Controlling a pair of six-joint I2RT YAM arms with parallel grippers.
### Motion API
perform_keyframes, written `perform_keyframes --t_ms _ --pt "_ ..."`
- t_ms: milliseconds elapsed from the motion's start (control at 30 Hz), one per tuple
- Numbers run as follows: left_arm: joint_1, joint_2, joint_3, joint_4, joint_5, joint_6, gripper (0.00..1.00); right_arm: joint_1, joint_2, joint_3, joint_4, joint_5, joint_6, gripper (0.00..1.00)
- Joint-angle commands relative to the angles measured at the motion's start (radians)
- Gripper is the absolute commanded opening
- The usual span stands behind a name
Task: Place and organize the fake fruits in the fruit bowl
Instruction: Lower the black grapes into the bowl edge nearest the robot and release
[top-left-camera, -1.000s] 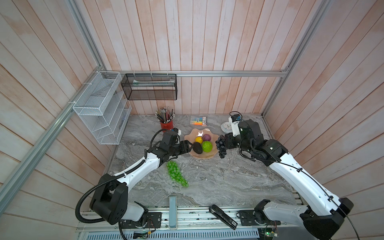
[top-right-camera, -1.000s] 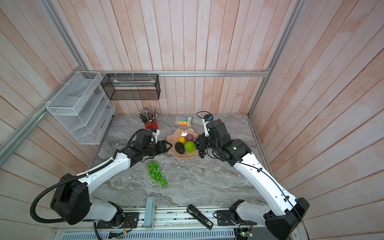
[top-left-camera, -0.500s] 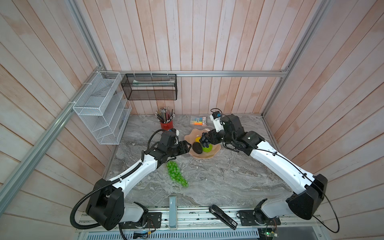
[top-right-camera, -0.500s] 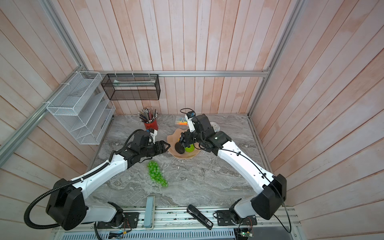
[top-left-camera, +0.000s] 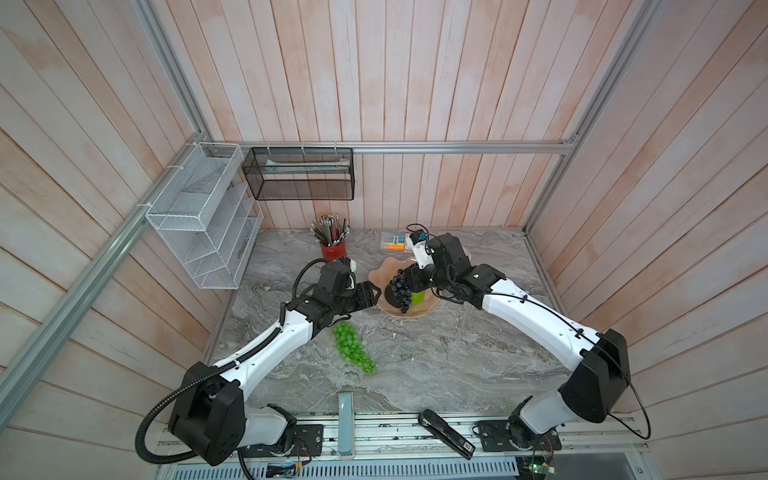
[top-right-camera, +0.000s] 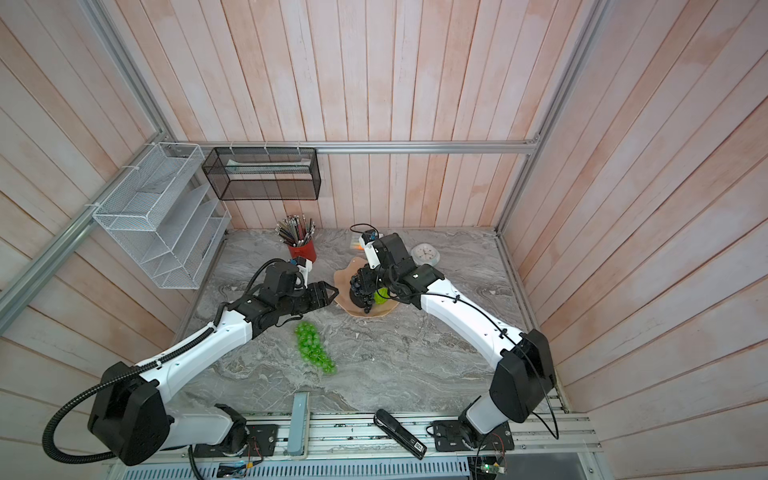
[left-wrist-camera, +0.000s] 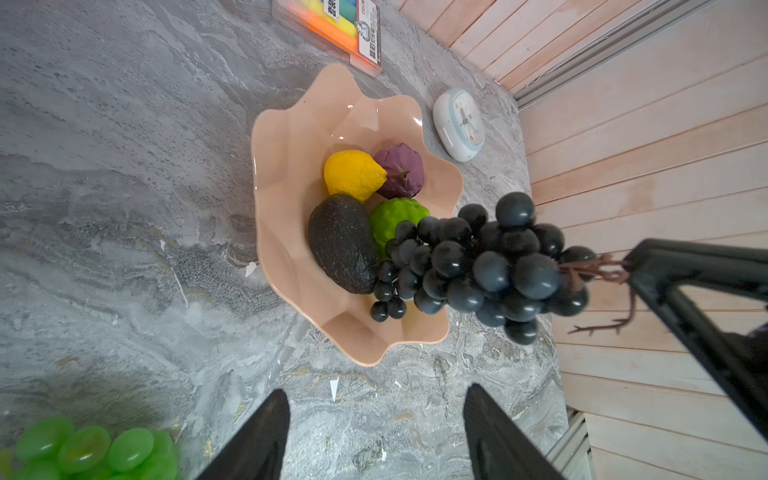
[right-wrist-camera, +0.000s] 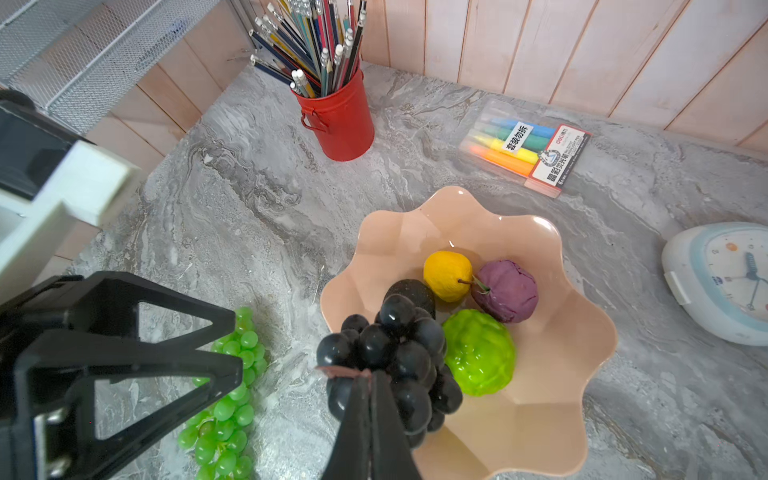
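Bright, soft, even light fills every view, leaving only faint shadows on the grey marbled desk. Small white glints sit on the glossy peach-pink scalloped bowl. The pale wooden wall planks bow toward the frame edges, and the right claw, close to its lens, looks soft.

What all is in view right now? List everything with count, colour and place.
fruit bowl: 1, peach-pink, on the table
yellow ball: 1, yellow, in bowl
purple ball: 1, purple, in bowl
bumpy ball: 1, lime-green, in bowl
avocado: 1, dark, in bowl
black grape bunch: 1, black-purple, hanging over bowl
green grape bunch: 1, translucent green, on table outside bowl
pencil cup: 1, red, by back wall
highlighter pack: 1, multicolour, behind bowl
clock: 1, white, beside bowl
wire rack: 1, white, left wall
mesh basket: 1, black, back wall
left gripper: 1, black, open, empty
right gripper: 1, black, shut on black grape stem
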Motion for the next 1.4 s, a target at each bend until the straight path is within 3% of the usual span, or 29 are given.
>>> perform_keyframes --t_ms 0,400,767,1067,1367 --pt "0.006 -0.009 -0.011 -0.007 -0.009 0.003 0.69 -0.005 -0.03 -0.039 0.03 -0.013 -0.011 0.0" --pt "0.006 -0.004 0.0 -0.01 -0.015 -0.005 0.69 -0.093 -0.124 -0.168 0.09 -0.03 -0.027 0.0" --pt "0.006 0.003 0.006 -0.012 -0.016 -0.003 0.69 -0.173 -0.119 -0.266 0.188 -0.019 -0.047 0.0" --pt "0.007 0.021 0.01 -0.007 -0.005 -0.005 0.69 -0.232 -0.059 -0.301 0.268 -0.027 -0.096 0.0" --pt "0.006 0.039 0.015 -0.008 0.008 0.001 0.69 -0.25 0.073 -0.229 0.304 -0.058 -0.139 0.0"
